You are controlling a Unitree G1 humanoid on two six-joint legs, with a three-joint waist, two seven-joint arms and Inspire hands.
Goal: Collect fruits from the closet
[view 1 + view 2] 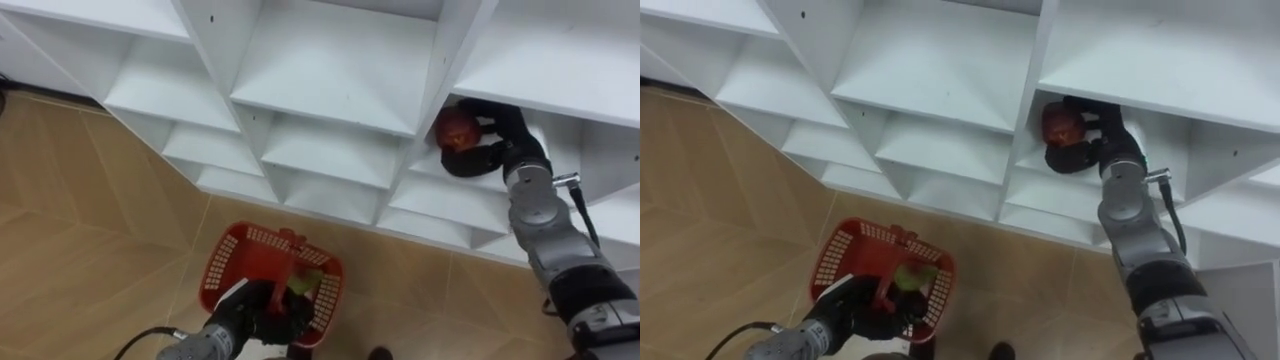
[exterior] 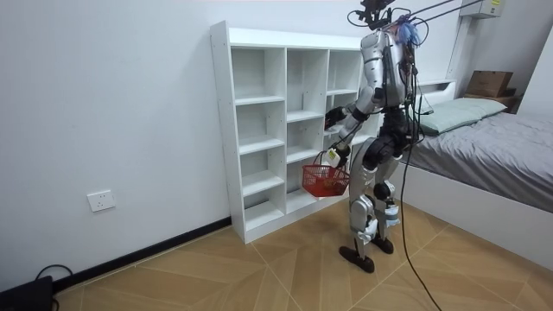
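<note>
A red apple (image 1: 455, 128) (image 1: 1061, 125) sits at the front edge of a shelf compartment in the white closet (image 1: 330, 90), and my right hand (image 1: 488, 140) (image 1: 1095, 140) is curled round it from the right. Lower down, my left hand (image 1: 258, 308) (image 1: 862, 308) is shut on the handle of a red plastic basket (image 1: 235, 262) (image 1: 845, 255). A green fruit (image 1: 300, 284) (image 1: 912, 278) lies inside the basket. In the room view I stand facing the closet (image 2: 259, 130), with the basket (image 2: 325, 179) hanging at thigh height and my right hand (image 2: 332, 122) reaching into a middle compartment.
The closet's other compartments (image 1: 340, 150) look bare. Wood floor (image 1: 90, 220) lies below and to the left. In the room view a bed (image 2: 492, 147) stands behind me, and a wall socket (image 2: 101, 201) is low on the wall at the room view's left.
</note>
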